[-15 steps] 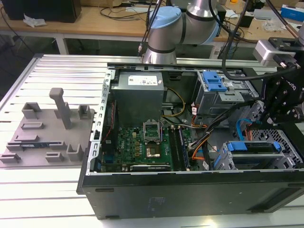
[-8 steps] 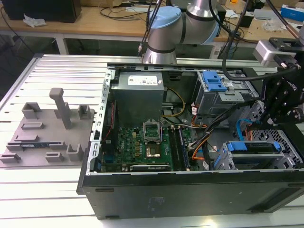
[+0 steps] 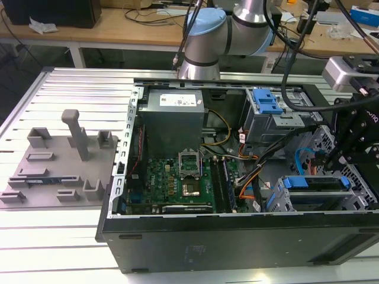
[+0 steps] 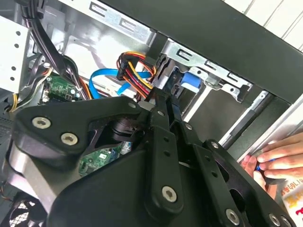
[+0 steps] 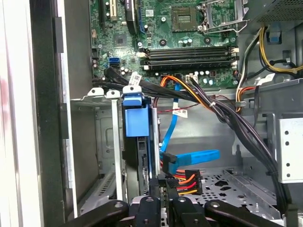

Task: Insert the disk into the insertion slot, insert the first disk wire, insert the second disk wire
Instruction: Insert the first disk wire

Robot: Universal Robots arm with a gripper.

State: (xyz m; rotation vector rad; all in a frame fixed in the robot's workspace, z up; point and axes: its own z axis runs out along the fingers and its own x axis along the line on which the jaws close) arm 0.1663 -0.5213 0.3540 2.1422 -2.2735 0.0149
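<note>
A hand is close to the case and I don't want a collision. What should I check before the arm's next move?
1. Is the disk in the insertion slot? Ok, its blue carrier sits inside the cage.
2. Is the blue wire plugged into the disk? Cannot tell.
3. Is the red, orange and yellow wire plug connected? Cannot tell; it lies right beside the gripper.
4. Is the gripper close to the disk? Ok.
5. Is the workspace free of people? Not ok; in the second wrist view a hand is beside the case.
</note>
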